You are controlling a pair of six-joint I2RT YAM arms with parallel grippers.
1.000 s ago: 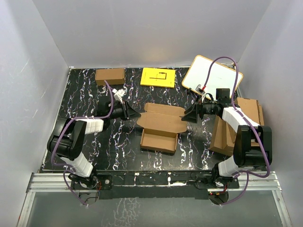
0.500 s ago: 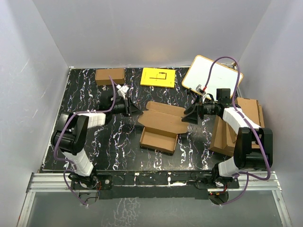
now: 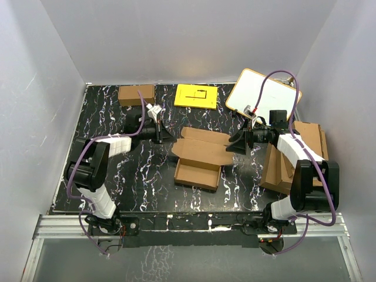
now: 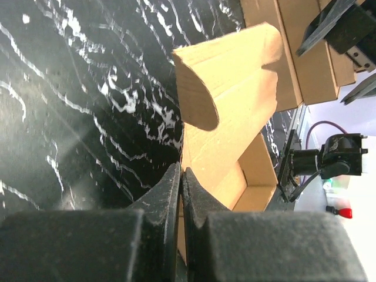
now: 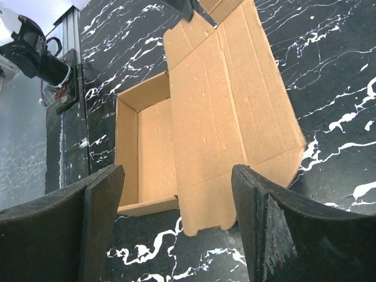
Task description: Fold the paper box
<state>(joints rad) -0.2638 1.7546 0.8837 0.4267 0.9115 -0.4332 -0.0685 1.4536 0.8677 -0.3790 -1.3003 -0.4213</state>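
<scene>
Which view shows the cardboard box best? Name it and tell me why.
The right wrist view: the box fills the frame, tray and open lid in plain sight. The top view shows it whole but small between the arms. The left wrist view catches only a curled flap and tray corner beyond the shut left tool.

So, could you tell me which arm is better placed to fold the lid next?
Probably the right: the right gripper is open and faces the lid end of the paper box, while the left gripper is shut beside the other flap.
</scene>
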